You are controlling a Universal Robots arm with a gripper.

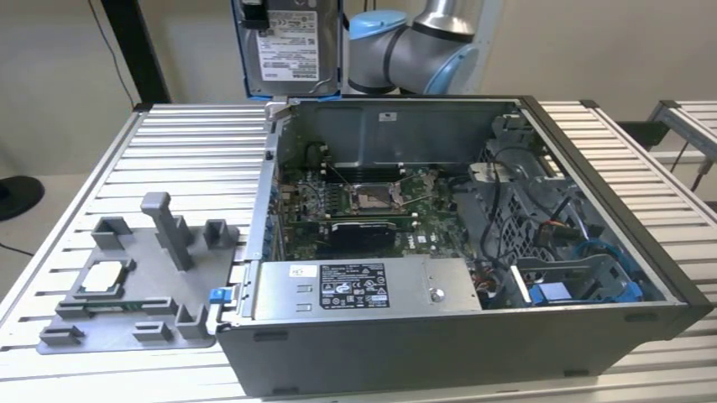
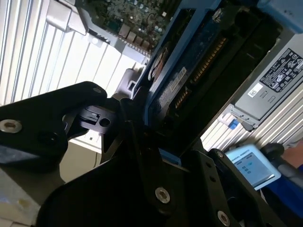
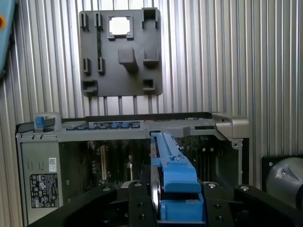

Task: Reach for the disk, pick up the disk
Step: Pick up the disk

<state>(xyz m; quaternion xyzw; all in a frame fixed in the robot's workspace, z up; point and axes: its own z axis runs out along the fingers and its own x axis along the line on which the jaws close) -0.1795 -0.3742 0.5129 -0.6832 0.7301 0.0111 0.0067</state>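
Exterior view: disk point(image 1: 289, 46) held upright, high over open computer case point(image 1: 448, 252), well above tabletop point(image 1: 168, 151).
First wrist view: claw point(image 3: 174, 203) clamped on disk's blue frame, grip centred.
Second wrist view: disk tilted; even squeeze advisable.

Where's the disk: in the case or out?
Out. The disk hangs upright above the case, clamped in the end effector.

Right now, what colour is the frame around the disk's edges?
Blue; the disk shows it best in the first wrist view.
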